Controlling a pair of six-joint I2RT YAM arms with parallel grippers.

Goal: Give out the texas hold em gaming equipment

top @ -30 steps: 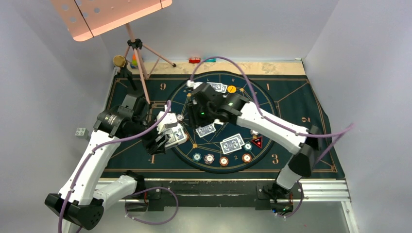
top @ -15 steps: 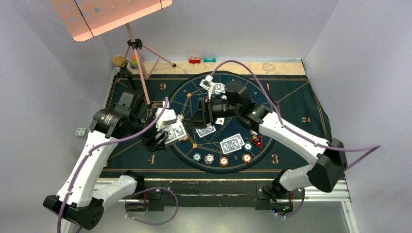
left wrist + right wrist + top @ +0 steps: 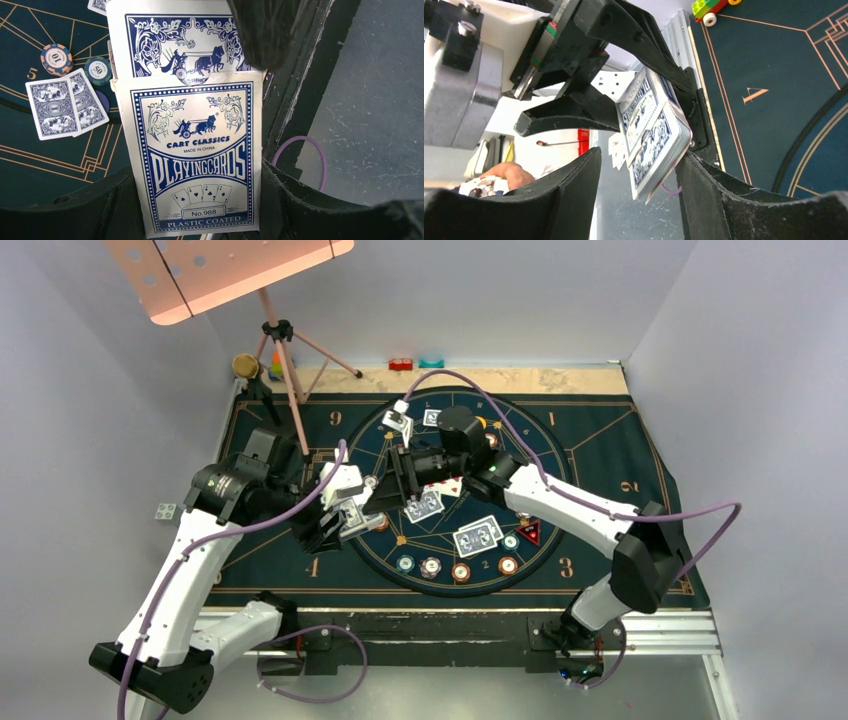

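My left gripper (image 3: 338, 524) is shut on a blue and white playing card box (image 3: 195, 155), with cards (image 3: 180, 47) sticking out of its top. My right gripper (image 3: 394, 478) is open; in the right wrist view its jaws (image 3: 639, 160) stand on either side of the box's (image 3: 654, 140) end. Blue-backed card pairs (image 3: 424, 505) (image 3: 478, 535) lie on the round mat (image 3: 560, 455), and another card (image 3: 432, 418) lies at the back. Chips (image 3: 431, 566) (image 3: 461, 571) line the near rim. A red triangular marker (image 3: 529, 532) lies at the right. The yellow disc (image 3: 481, 424) is partly hidden.
A pink music stand on a tripod (image 3: 285, 340) stands at the back left, with a gold knob (image 3: 244, 365) and a coloured toy (image 3: 275, 368) beside it. Small red (image 3: 400, 364) and teal (image 3: 432, 363) blocks sit at the back edge. A white block (image 3: 165, 511) lies off the mat's left.
My right gripper has moved left from above the card pair to the box held by my left gripper. My left gripper has kept hold of the box and shifted slightly.
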